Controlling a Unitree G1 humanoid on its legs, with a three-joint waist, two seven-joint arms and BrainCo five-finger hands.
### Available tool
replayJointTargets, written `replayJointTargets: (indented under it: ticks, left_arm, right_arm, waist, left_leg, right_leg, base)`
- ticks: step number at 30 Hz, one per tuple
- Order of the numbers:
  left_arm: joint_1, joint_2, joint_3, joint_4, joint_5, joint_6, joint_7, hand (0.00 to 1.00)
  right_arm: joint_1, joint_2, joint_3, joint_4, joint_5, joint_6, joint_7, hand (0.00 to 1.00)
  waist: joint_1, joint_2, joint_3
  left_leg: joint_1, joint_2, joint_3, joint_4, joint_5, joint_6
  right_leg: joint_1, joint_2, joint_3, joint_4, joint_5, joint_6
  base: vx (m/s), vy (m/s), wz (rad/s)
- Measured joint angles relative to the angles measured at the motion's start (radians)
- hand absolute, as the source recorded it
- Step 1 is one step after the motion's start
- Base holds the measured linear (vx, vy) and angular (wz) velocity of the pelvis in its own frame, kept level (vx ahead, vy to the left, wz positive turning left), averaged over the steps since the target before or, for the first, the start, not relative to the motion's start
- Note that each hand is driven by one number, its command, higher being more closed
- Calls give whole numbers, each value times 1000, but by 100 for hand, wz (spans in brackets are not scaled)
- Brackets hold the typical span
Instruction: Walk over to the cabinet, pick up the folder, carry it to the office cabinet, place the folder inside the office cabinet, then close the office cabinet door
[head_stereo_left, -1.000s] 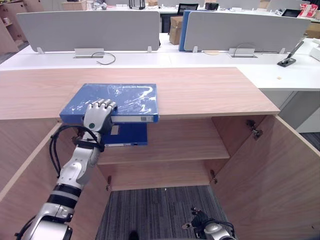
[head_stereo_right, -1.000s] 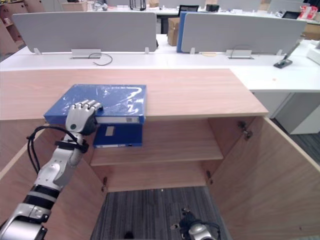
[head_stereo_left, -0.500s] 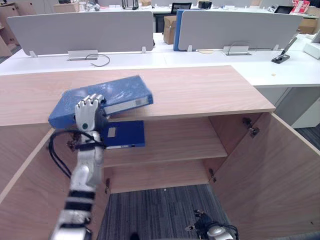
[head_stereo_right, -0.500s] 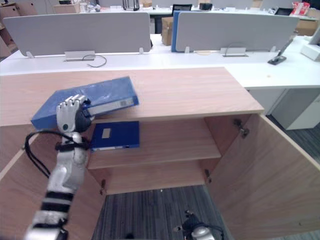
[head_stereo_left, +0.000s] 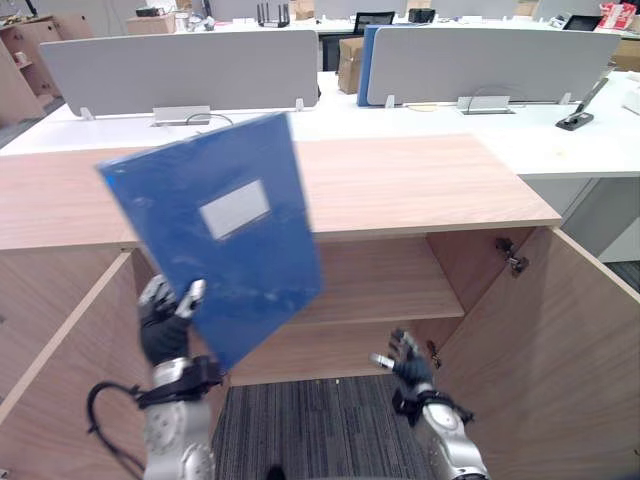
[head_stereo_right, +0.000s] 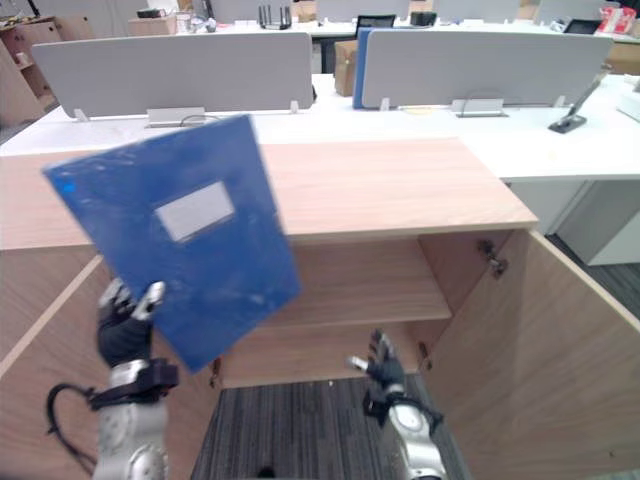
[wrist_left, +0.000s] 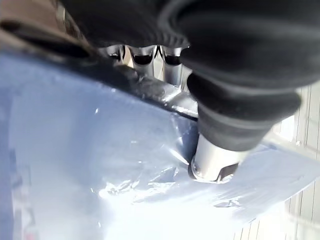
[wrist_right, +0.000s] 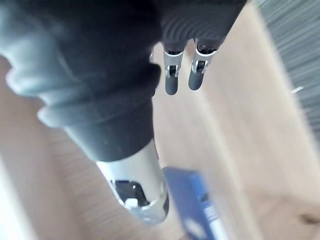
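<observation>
- The flat blue plastic-covered folder with a white label (head_stereo_left: 215, 230) has left the light wooden cabinet top (head_stereo_left: 430, 185). A second ago it lay flat there under the left hand. Half a second ago one end was tipping up. Now it stands nearly upright, leaning, just above that hand.
- The left hand (head_stereo_left: 165, 325) holds the folder by its left edge, below the middle. In its wrist view the thumb (wrist_left: 215, 160) presses on the glossy face and the fingers curl behind the edge, so this is a pinch on one side edge only.
- The right hand (head_stereo_left: 405, 362) has risen from the lower edge of the head view. It is still well below the left hand and well apart from the folder, with fingers spread and nothing in them.
- Past the right hand's fingertips, its wrist view shows a second, darker blue folder (wrist_right: 192, 207) lying on the pale wooden shelf (head_stereo_left: 385, 285).
- The pick-up looks done. What remains is the carry, the placing inside and the shutting of the door.
- The wooden cabinet door (head_stereo_left: 545, 340) on the outer side of the right hand stands open, so the shelf is reachable.
- A tall, slick folder held by one edge may swing or slip. The free right hand looks well placed to steady its far edge.
</observation>
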Motion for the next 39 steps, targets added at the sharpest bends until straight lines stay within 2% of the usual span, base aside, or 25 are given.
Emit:
replayJointTargets:
  ticks: [2,4,8,12,15,17,23,33,34,37,39]
  left_arm:
    - [24,-19,26,-52,-33,-4,-18,100]
    - [25,-27,27,-88,-35,-11,-33,100]
    - [23,-36,13,-115,-33,-20,-53,100]
    - [24,-39,-27,-115,-30,-19,-63,100]
    - [24,-39,-56,-114,-26,-19,-74,100]
    - [24,-36,-91,-111,-26,-19,-75,100]
    - [23,-7,-131,-67,-26,-20,-74,100]
    - [26,50,-132,-46,-28,-42,-59,100]
    - [28,63,-133,-41,-28,-42,-58,100]
    - [31,80,-132,-14,-36,-41,-45,100]
    - [40,93,-133,11,-54,-40,-38,100]
  right_arm:
    - [-12,1,-2,-175,59,-39,31,0]
    - [-57,2,0,-246,95,-56,48,0]
    - [-189,-1,21,-302,137,-64,60,0]
    - [-340,-39,143,-302,206,-61,111,0]
    - [-431,-53,211,-273,251,-51,142,0]
    - [-531,-77,265,-186,300,-36,162,0]
    - [-641,-143,335,-36,403,-10,165,0]
    - [-753,-186,454,95,420,-3,165,0]
    - [-758,-187,471,118,420,-3,165,100]
    - [-777,-190,519,176,427,8,167,100]
    - [-787,-207,574,206,471,25,169,100]
  waist:
    - [11,-7,0]
    - [15,-10,1]
    - [16,-10,0]
    - [30,-12,0]
    - [38,-17,0]
    - [46,-24,2]
    - [61,-35,1]
    - [81,-35,1]
    - [83,-35,1]
    - [84,-35,1]
    - [89,-35,1]
  left_leg:
    - [0,-4,-4,0,1,1]
    - [1,-6,-8,0,2,3]
    - [1,-8,-14,0,5,6]
    - [0,-8,-19,0,8,6]
    - [-2,-8,-23,0,11,6]
    - [-4,-8,-27,-1,14,7]
    - [-18,-10,-43,-1,25,9]
    - [-42,1,-63,-1,42,4]
    - [-44,1,-67,-1,45,4]
    - [-49,3,-74,-1,50,2]
    - [-50,4,-75,-1,50,2]
  right_leg:
    - [2,-3,-8,4,0,0]
    - [4,-5,-13,6,0,0]
    - [5,-7,-19,9,0,0]
    - [5,-6,-23,11,0,0]
    - [5,-6,-27,12,0,1]
    - [4,-6,-30,13,0,1]
    - [-2,-6,-50,19,0,1]
    - [-22,2,-63,24,1,-1]
    - [-22,3,-68,24,2,-1]
    - [-23,10,-75,23,4,-4]
    - [-23,12,-75,23,4,-5]
  base:
    - [9,14,6]
    - [-12,13,6]
    - [-29,14,5]
    - [-11,5,2]
    - [-6,5,4]
    - [-10,6,4]
    - [-17,8,10]
    - [-36,8,5]
    - [-8,-5,9]
    - [-8,-11,8]
    - [0,0,0]
